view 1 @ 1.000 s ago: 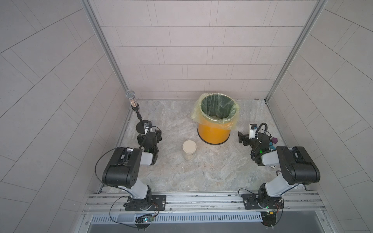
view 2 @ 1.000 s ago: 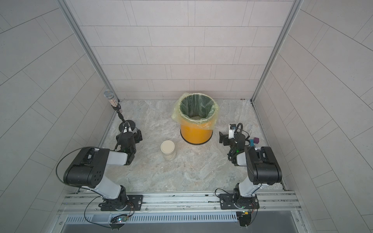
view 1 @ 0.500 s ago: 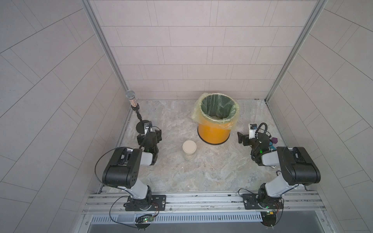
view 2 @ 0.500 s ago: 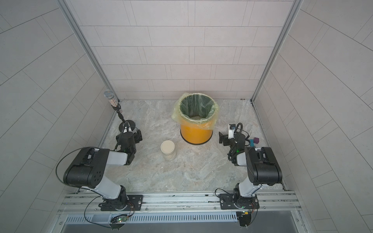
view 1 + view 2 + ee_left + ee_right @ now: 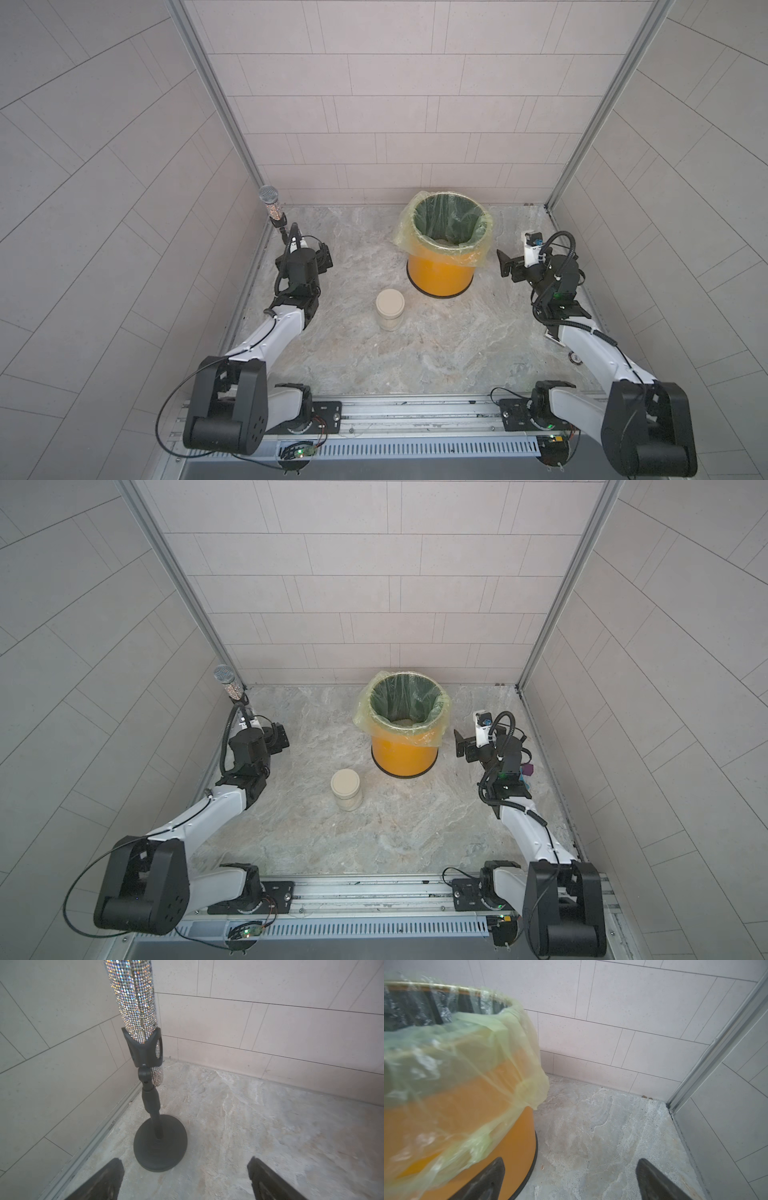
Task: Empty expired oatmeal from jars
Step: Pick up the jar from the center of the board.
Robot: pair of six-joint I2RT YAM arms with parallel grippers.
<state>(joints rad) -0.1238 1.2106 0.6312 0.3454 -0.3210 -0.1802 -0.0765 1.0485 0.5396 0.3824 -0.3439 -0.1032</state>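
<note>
Left hand (image 5: 323, 259), apart, faces the mic stand (image 5: 276, 211) at the wall (image 5: 124, 208). Right hand (image 5: 509, 266), apart, sits just beside the bin (image 5: 440, 276). The jar (image 5: 390, 309) stands well apart from both.

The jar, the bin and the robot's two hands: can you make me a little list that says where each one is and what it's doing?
jar: standing upright, cream lid on, in front of the bin, nothing touching it
bin: orange, open at the top, near the back wall
left gripper: open, holding nothing, pointing at the sparkly microphone on its stand
right gripper: open, holding nothing, beside the bin
</note>
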